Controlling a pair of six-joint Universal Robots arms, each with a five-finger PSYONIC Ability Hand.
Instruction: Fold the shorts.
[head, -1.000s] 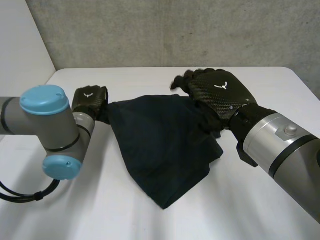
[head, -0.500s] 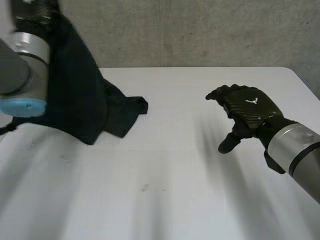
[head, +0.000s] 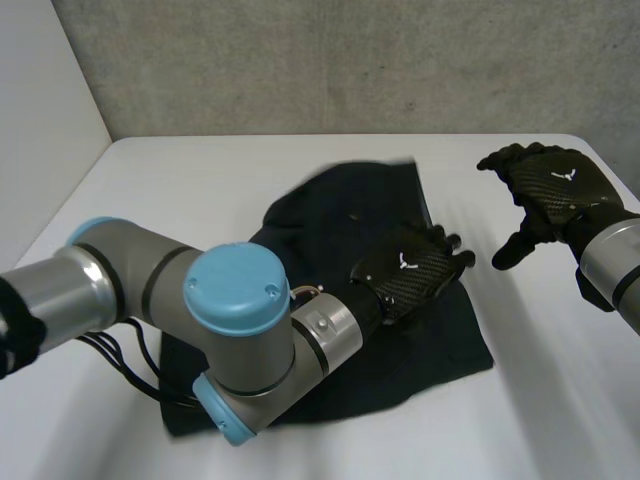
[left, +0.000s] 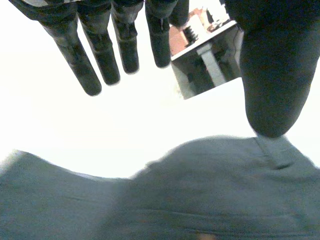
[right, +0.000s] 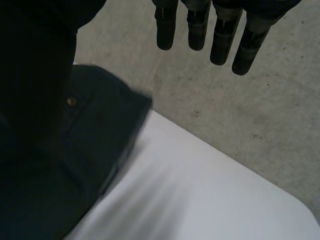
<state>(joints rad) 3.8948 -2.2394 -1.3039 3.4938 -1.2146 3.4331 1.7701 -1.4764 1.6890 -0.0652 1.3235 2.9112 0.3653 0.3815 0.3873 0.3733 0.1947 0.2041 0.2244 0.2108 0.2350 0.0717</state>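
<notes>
The dark shorts (head: 335, 210) lie spread and rumpled on the middle of the white table (head: 140, 190), one edge reaching toward the grey wall (head: 350, 60) and the rest running under the left arm (head: 120, 285), which reaches across the cloth. The left hand (head: 405, 272) is over the middle of the shorts, palm down, toward their right side. In its wrist view its fingers (left: 80, 60) are straight and apart from the thumb (left: 272, 75), with nothing between them, and the shorts (left: 200, 190) lie below the palm (whether the hand touches the cloth I cannot tell). The right hand (head: 550, 185) hangs above bare table to the right of the shorts, clear of them, thumb pointing down. Its own view shows its fingers (right: 197, 25) straight and spread away from the thumb, holding nothing. There, the shorts (right: 75, 150) lie beside the thumb with a small button (right: 71, 101) showing, next to bare table (right: 200, 200).
</notes>
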